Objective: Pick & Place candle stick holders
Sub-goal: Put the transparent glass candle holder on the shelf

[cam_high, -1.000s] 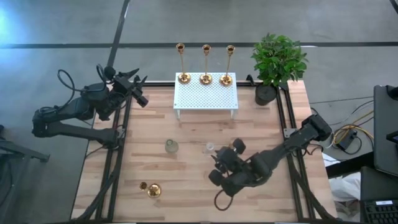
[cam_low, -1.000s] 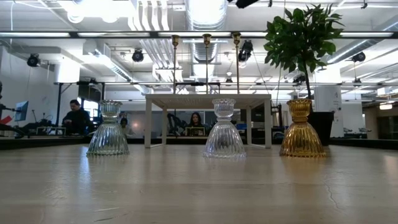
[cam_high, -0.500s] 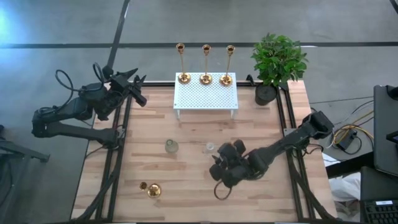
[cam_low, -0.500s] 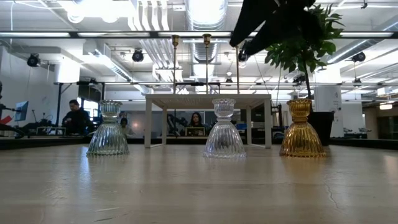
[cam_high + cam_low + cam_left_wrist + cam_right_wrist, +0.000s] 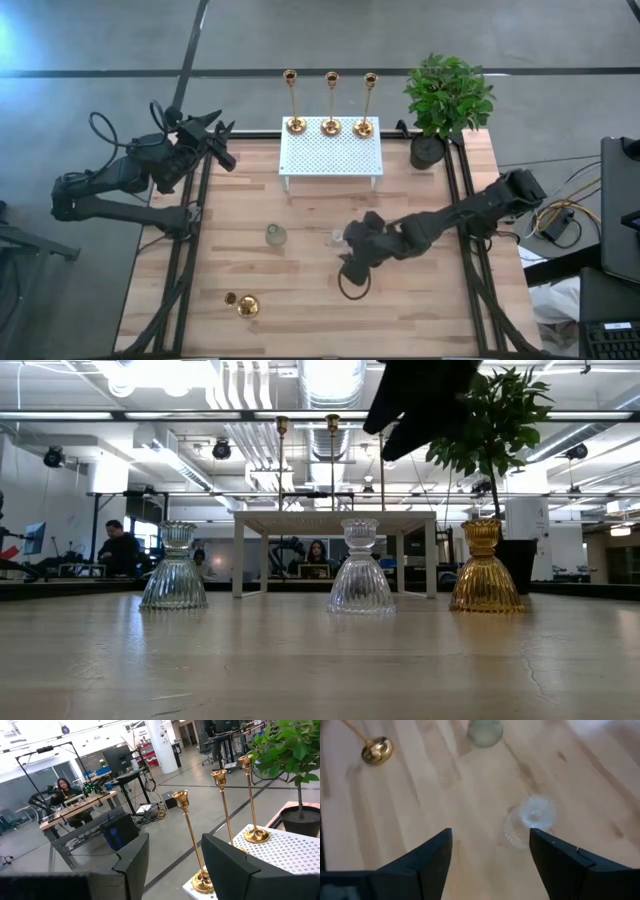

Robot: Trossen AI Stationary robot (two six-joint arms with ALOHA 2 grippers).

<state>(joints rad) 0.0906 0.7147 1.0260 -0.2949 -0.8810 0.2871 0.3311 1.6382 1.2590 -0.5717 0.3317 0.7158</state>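
Directly beyond the open right tool (image 5: 490, 850), clear glass holder (image 5: 532, 817)

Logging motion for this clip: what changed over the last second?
The right end effector lowered toward the clear ribbed glass holder and opened, holding nothing. The left end effector, three tall gold candlesticks on the white perforated stand, and the gold ribbed holder stayed put.

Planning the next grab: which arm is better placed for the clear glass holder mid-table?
Right: its open gripper hovers beside that holder. Left gripper waits off the table's far-left corner.
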